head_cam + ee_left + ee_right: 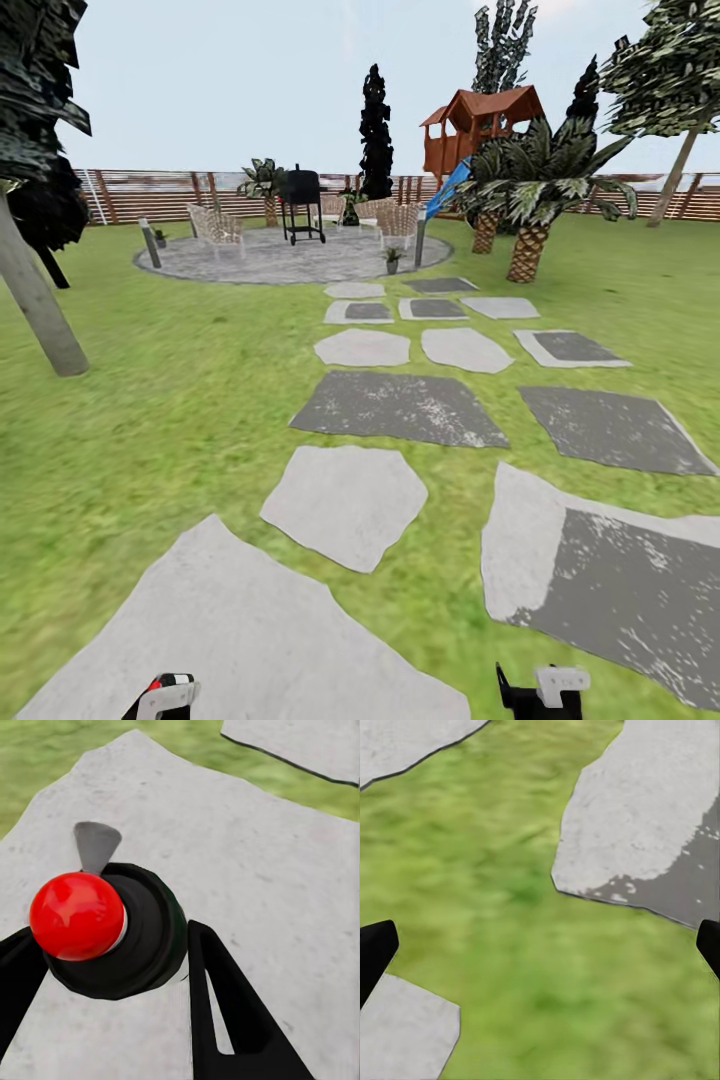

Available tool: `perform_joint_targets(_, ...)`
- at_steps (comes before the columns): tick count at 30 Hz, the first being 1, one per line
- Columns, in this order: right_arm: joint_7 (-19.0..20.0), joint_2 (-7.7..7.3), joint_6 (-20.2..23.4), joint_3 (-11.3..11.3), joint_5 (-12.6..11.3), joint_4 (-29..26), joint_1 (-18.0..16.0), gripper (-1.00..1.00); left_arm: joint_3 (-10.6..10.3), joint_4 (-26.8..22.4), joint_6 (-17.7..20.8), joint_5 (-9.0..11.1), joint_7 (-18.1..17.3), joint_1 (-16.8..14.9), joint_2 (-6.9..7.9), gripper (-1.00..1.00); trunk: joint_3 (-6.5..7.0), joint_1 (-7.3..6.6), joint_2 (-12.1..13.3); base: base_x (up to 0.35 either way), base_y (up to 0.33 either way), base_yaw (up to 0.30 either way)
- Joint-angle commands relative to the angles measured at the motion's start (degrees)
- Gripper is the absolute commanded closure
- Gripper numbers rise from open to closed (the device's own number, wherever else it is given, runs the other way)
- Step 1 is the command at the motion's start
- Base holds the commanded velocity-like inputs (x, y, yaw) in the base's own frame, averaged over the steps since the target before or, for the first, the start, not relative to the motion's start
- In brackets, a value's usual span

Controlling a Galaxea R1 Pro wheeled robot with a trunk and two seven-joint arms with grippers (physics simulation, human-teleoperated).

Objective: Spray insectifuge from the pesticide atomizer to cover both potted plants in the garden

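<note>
Left end effector (109, 934) clenched around the pesticide atomizer (146, 937), seen end-on: dark round body between the black fingers (225, 1005), red knob (75, 915) on top, above a pale stepping stone (247, 832). Probably light, stiff and smooth-sided, so liable to twist or slip; best held at mid-body, leaving the top free to press. Right end effector (544, 937) released, holding nothing, over grass (472, 870). A small potted plant (392, 258) well ahead at the edge of the paved round (280, 262).

No text, label, brand, number or sign can be read on anything in these views
</note>
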Motion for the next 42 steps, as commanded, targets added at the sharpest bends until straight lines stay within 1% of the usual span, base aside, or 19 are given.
perform_joint_targets(1, 0.0, 0.0, -0.2, 0.0, 0.0, 0.0, 0.0, -1.0, 0.0, 0.0, -0.2, 0.0, 0.1, 0.0, 0.0, 1.0, -0.05, 0.02, 0.0, 0.34, 0.0, 0.0)
perform_joint_targets(42, 0.0, 0.05, -0.2, 0.0, 0.1, 0.0, 0.0, -1.0, 0.0, 0.1, -0.2, 0.0, 0.1, 0.0, 0.0, 1.0, -0.05, 0.02, 0.0, 0.34, 0.0, 0.0)
